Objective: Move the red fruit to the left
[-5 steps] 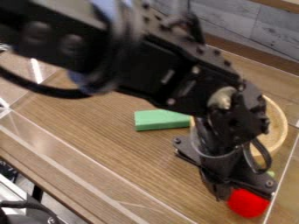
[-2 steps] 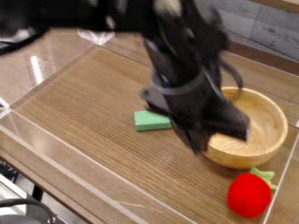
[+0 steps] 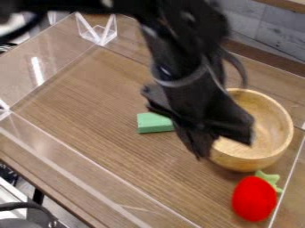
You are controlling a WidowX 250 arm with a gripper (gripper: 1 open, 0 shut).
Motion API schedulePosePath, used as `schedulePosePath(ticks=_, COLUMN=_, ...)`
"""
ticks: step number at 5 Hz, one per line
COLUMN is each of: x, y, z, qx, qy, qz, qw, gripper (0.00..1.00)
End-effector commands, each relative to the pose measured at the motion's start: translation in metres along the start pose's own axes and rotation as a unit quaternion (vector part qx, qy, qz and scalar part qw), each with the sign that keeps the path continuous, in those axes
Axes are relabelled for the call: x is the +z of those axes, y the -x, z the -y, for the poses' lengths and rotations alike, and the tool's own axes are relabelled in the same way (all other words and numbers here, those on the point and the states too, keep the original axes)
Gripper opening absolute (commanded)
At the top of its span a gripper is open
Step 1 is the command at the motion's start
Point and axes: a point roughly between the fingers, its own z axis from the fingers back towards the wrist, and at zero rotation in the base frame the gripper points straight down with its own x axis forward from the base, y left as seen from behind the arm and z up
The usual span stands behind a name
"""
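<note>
You should note that the gripper [image 3: 222, 142] has moved up and away from the small, bright red toy fruit with a green leafy cap [image 3: 254, 199]; a second ago it stood right over the fruit and hid part of it. The fingers are closed, with nothing seen between them. The fruit lies on the brown wooden tabletop [image 3: 102, 134] near the right-hand border of the view, just below the round, light wooden bowl [image 3: 276, 134] and outside it. It is now in full sight, and you find it at much the same spot as before, so no leftward shift is evident. The flat green rectangular block [image 3: 154, 123] remains left of the bowl. In my judgement, the task is outstanding: you need to open the fingers, realign over the fruit and lower for a fresh grip before carrying it left. Watch for contact with the bowl's rim, and for the rounded fruit rolling if caught off-centre.
</note>
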Motion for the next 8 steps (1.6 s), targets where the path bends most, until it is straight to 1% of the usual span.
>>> schedulePosePath(ticks=1, x=-0.016, y=-0.006, z=0.015, qx=-0.002, qy=-0.007, qz=-0.009, qw=0.9999, gripper=0.00)
schedulePosePath(ticks=2, x=-0.023, y=-0.008, z=0.016, qx=0.000, qy=-0.014, qz=-0.023, qw=0.9996, gripper=1.00)
schedulePosePath(ticks=3, x=-0.019, y=-0.015, z=0.017, qx=0.000, qy=-0.017, qz=-0.024, qw=0.9996, gripper=0.00)
schedulePosePath(ticks=4, x=-0.011, y=-0.013, z=0.012, qx=-0.056, qy=-0.003, qz=-0.029, qw=0.9980, gripper=0.00)
schedulePosePath(ticks=5, x=-0.016, y=-0.005, z=0.008, qx=-0.116, qy=0.010, qz=-0.048, qw=0.9920, gripper=0.00)
schedulePosePath(ticks=6, x=-0.022, y=0.002, z=0.017, qx=-0.107, qy=0.007, qz=-0.055, qw=0.9927, gripper=0.00)
schedulePosePath(ticks=7, x=-0.007, y=0.000, z=0.020, qx=-0.085, qy=-0.001, qz=-0.040, qw=0.9956, gripper=0.00)
schedulePosePath(ticks=8, x=0.004, y=-0.007, z=0.003, qx=-0.083, qy=-0.003, qz=-0.035, qw=0.9959, gripper=0.00)
